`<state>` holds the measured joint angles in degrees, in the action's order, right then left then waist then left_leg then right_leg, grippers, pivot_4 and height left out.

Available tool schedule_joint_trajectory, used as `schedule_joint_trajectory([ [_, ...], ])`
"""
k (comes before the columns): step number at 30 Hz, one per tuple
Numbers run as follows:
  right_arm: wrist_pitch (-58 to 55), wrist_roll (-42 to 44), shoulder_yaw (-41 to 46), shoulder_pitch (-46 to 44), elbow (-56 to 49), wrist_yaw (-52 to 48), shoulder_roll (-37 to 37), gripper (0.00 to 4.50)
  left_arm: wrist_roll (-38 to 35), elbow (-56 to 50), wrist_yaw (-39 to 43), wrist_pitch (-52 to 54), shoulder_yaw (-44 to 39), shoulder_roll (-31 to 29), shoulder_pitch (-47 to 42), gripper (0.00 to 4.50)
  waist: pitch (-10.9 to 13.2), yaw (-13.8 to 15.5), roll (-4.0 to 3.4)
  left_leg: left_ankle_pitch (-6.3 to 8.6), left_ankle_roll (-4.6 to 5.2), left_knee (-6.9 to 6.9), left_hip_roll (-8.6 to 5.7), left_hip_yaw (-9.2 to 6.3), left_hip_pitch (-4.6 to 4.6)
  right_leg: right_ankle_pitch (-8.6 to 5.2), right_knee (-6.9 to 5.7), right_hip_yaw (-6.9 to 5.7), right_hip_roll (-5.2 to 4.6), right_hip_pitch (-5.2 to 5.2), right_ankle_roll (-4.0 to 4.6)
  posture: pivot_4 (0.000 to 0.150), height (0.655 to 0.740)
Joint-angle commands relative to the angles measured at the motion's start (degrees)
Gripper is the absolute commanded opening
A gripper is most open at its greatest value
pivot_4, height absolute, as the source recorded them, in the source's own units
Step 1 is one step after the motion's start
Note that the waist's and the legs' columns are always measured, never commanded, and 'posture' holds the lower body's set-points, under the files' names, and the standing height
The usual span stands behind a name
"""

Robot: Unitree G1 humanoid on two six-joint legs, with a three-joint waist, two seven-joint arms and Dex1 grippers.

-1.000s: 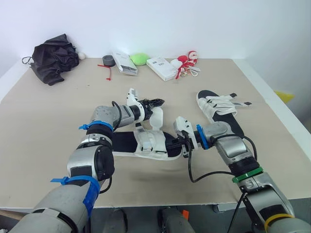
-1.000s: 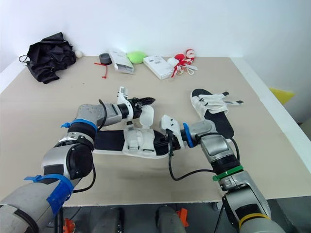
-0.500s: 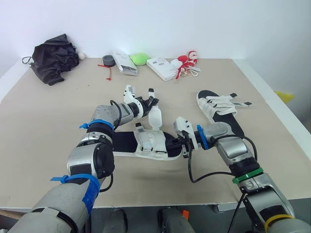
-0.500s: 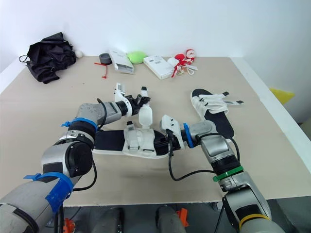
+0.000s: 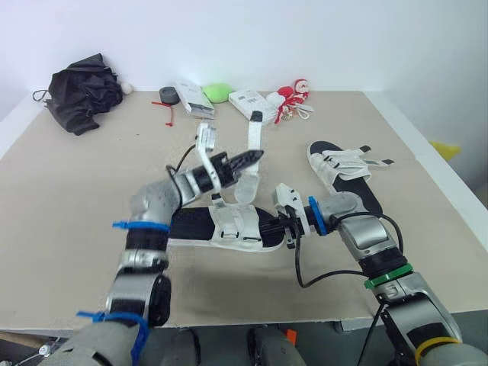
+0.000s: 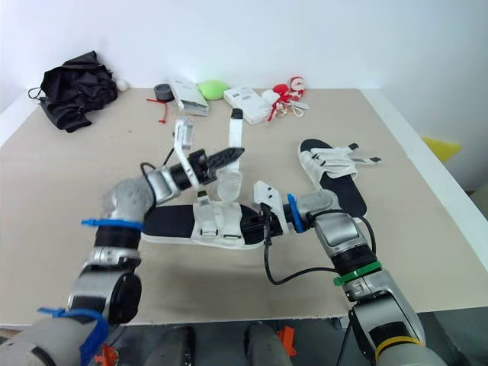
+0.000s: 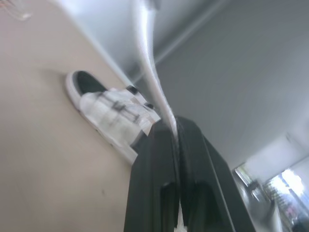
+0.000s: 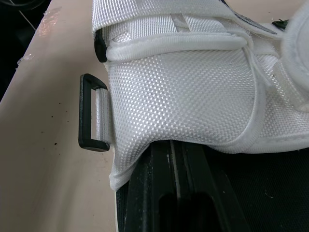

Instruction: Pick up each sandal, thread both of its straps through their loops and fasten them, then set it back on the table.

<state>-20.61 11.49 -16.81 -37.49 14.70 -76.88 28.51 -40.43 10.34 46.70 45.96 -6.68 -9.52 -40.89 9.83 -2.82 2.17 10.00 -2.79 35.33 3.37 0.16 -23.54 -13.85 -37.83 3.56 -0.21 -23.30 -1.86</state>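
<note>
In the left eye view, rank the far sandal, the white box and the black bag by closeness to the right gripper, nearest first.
From the right gripper, tucked into the near sandal:
1. The far sandal, just beyond it on the right.
2. The white box, at the table's back, near the middle.
3. The black bag, back left corner.

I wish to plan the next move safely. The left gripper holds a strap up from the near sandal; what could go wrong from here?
1. The strap is held only at the tips of the left gripper; it may slip out on the way to the black loop, which looks empty.
2. The right gripper is only tucked in under the near sandal's upper, so a hard pull may tilt or drag it.
</note>
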Motion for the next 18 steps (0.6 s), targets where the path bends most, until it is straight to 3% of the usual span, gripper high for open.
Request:
schedule_joint_trajectory([
  [1, -1.16, -1.44, -1.01, 1.49, 1.3, 0.38, 1.09, 0.0, 3.78, -8.94, 8.6, -10.0, 5.11, -3.08, 3.95, 0.11, 0.0, 0.25, 0.0, 0.0, 0.0, 0.02, -0.01, 0.01, 0.02, 0.0, -0.01, 0.0, 0.0, 0.0, 0.01, 0.15, 0.74],
  [7, -1.05, -1.53, -1.5, 1.38, 1.63, -0.3, 1.06, 0.0, 16.11, -11.18, 19.22, -40.69, 10.76, -6.12, 9.73, 0.11, -0.01, 0.31, 0.01, -0.07, 0.12, 0.19, -0.12, 0.09, -0.02, -0.09, 0.0, 0.21, -0.04, 0.07, 0.18, 0.15, 0.74],
  [14, -1.0, -1.63, -1.7, 1.12, 1.83, -0.53, 0.97, 0.0, 27.81, 0.04, 27.08, -77.79, 16.59, -7.62, 9.88, 0.11, -0.02, 0.38, 0.0, 0.02, 0.26, 0.16, -0.09, 0.12, -0.02, -0.08, 0.0, 0.24, -0.02, 0.06, 0.03, 0.15, 0.74],
  [18, -1.08, -1.54, -1.63, 1.31, 1.51, -0.54, 1.35, 0.0, 28.42, 6.97, 29.26, -88.87, 17.23, -8.61, 7.97, 1.17, -0.02, 0.38, 0.0, 0.03, 0.27, 0.16, -0.08, 0.12, -0.02, -0.08, 0.0, 0.24, -0.02, 0.06, 0.04, 0.15, 0.74],
])
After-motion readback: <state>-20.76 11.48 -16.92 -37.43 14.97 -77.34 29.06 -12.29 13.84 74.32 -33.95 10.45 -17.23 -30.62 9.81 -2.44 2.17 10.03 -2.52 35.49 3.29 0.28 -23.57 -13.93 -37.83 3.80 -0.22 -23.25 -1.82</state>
